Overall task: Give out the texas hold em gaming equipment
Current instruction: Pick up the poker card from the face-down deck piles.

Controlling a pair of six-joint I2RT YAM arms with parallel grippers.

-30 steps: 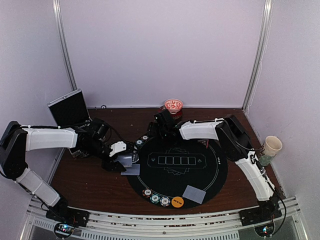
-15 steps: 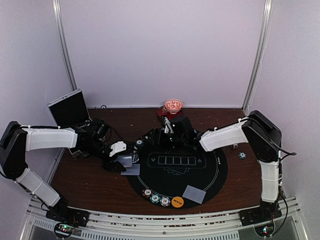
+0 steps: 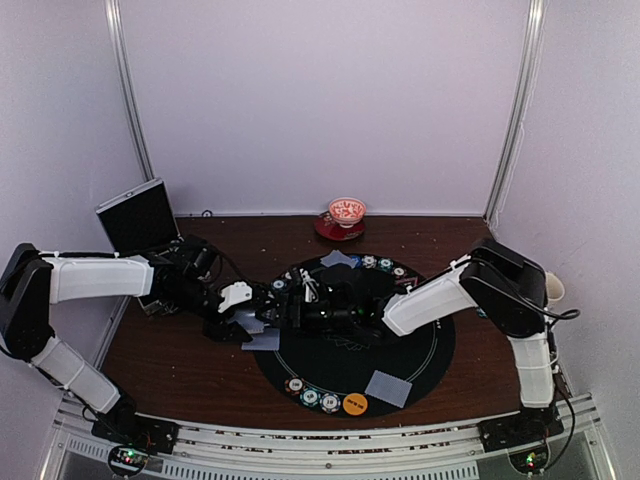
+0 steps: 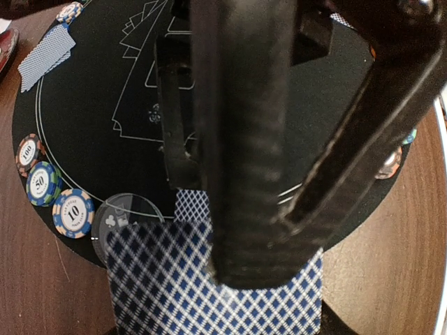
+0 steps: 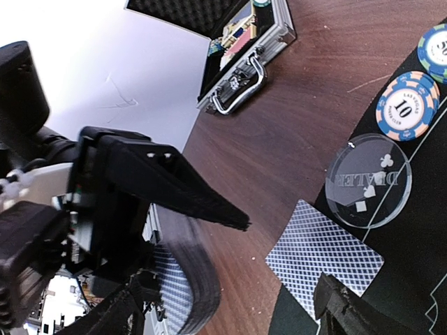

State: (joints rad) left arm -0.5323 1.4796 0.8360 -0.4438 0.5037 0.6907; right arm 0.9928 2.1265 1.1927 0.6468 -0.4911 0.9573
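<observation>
Eyeballing this: my right gripper (image 5: 230,299) hung over the mat (image 3: 425,352), fingers spread, empty. Left gripper (image 3: 250,325) pinched deck (image 4: 150,279) at mat's left edge. Loose card (image 5: 325,255) lay dead ahead between my spread fingers, just beside dealer disc (image 5: 369,181). Right arm nearer, I reckoned.

We count nine chips: three near chips (image 3: 310,398), three far chips (image 3: 385,265) and three left chips (image 4: 40,183), marked 100, 50 and 10. Three cards lie loose and face down: a near card (image 3: 388,387) on the right, a far card (image 3: 338,260) and a left card (image 3: 268,341); we cannot tell whether any is doubled. There is one clamped deck (image 4: 154,279). We see two discs, one orange disc (image 3: 355,404) and one clear disc (image 5: 369,180). We also count one mat (image 3: 320,365), one bowl (image 3: 347,210), one saucer (image 3: 325,228) and one open case (image 3: 138,215).
</observation>
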